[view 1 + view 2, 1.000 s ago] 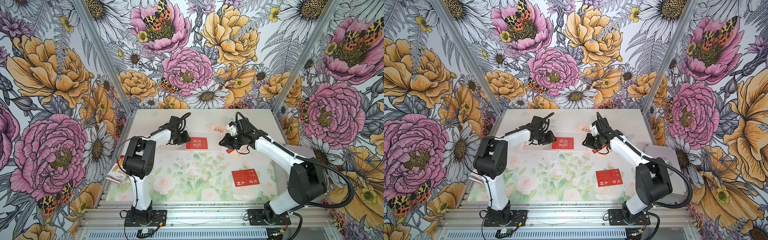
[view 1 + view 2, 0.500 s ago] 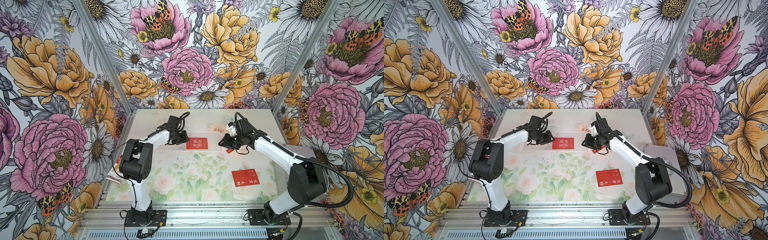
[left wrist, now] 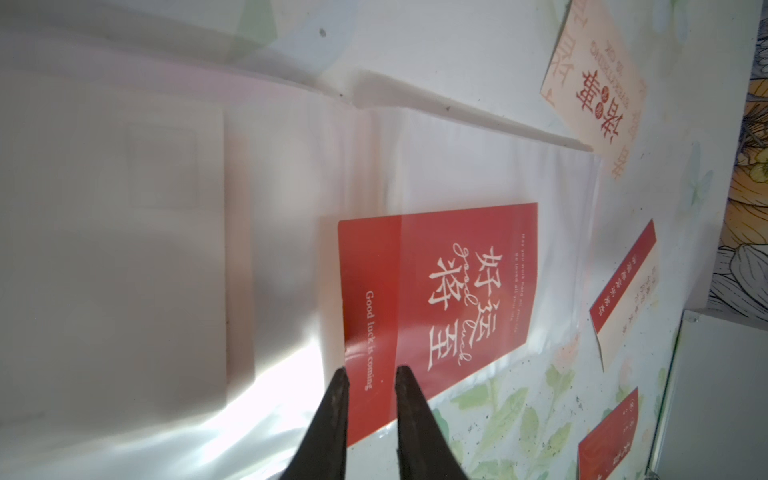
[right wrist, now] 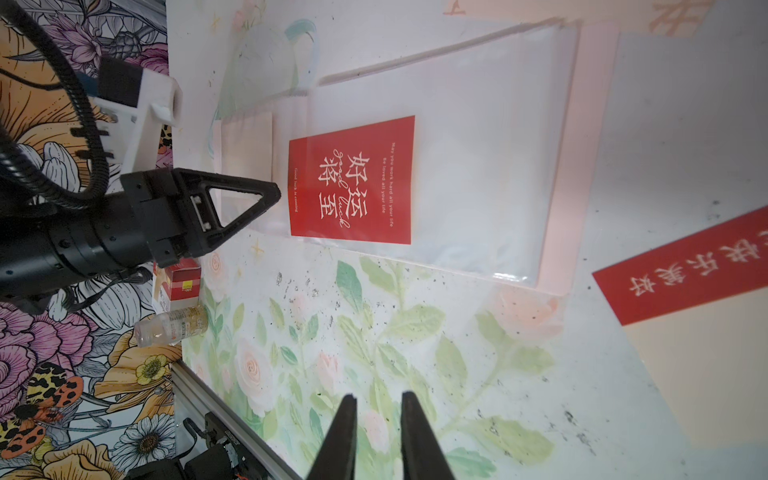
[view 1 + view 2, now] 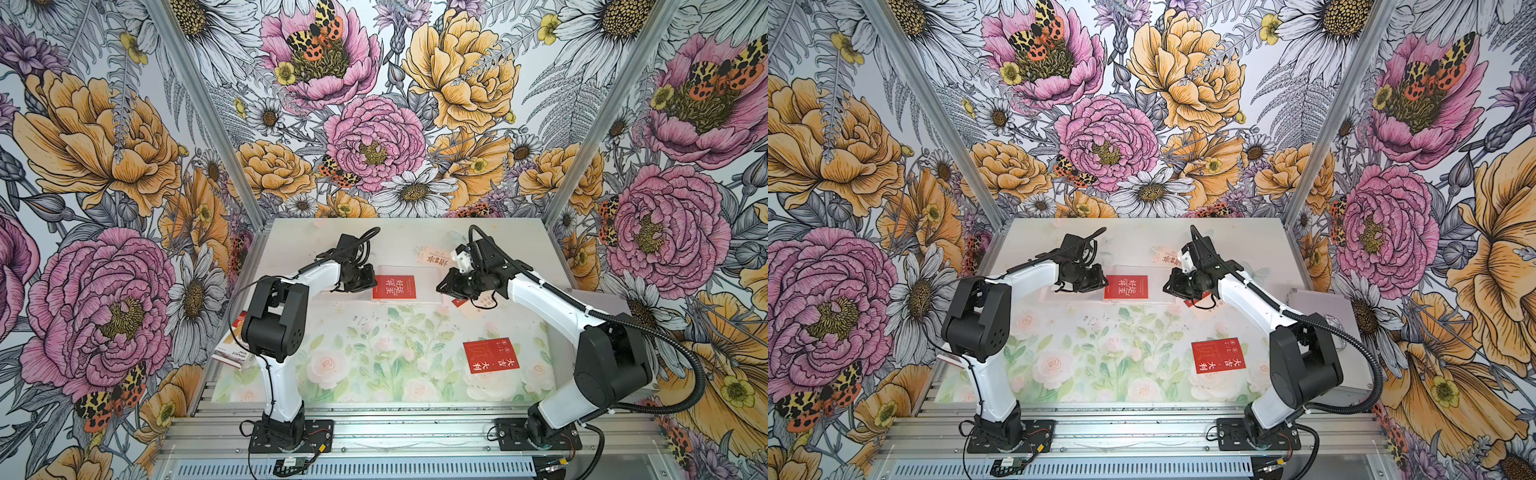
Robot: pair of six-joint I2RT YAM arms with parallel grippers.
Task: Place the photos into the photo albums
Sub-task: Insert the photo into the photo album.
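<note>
Item 1, left claw (image 5: 371, 281) (image 5: 1103, 283) (image 3: 370, 370) (image 4: 272, 192): black, two tapered fingers (image 3: 338, 399) a narrow gap apart, pinching nothing; tips at the near edge of the red rectangular card with white Chinese characters (image 5: 395, 286) (image 5: 1126, 286) (image 3: 453, 286) (image 4: 353, 183); whether they touch it cannot be told.

Item 2, that red card: directly ahead of the left claw, flat on the open pale pink album with clear plastic sleeves (image 5: 428, 280) (image 5: 1156, 274) (image 3: 478, 166) (image 4: 478, 145); most of it under a sleeve, the strip reading "Good luck is coming" uncovered, nearest the left claw.

Item 3, right claw (image 5: 440, 286) (image 5: 1168, 286) (image 4: 378, 397): black, jaws narrowly spread, empty; facing the left claw across the album, low over the pale floral table mat (image 5: 374, 353) at the album's far side.

Item 4, red-and-cream card (image 5: 478, 300) (image 3: 623, 282) (image 4: 685, 266): on the mat just behind the right claw, under its wrist.

Item 5, cream card with red characters (image 5: 432, 257) (image 5: 1167, 257) (image 3: 594, 83): beyond the right claw, toward the back wall, beside the album's corner.

Item 6, red square card with white characters (image 5: 490, 357) (image 5: 1218, 355): well behind the right claw, toward the robot's base, lying alone.

Item 7, red-and-white box (image 5: 235, 345) (image 4: 183, 282) and small clear bottle (image 4: 172, 328): well behind the left claw, at the table edge.
</note>
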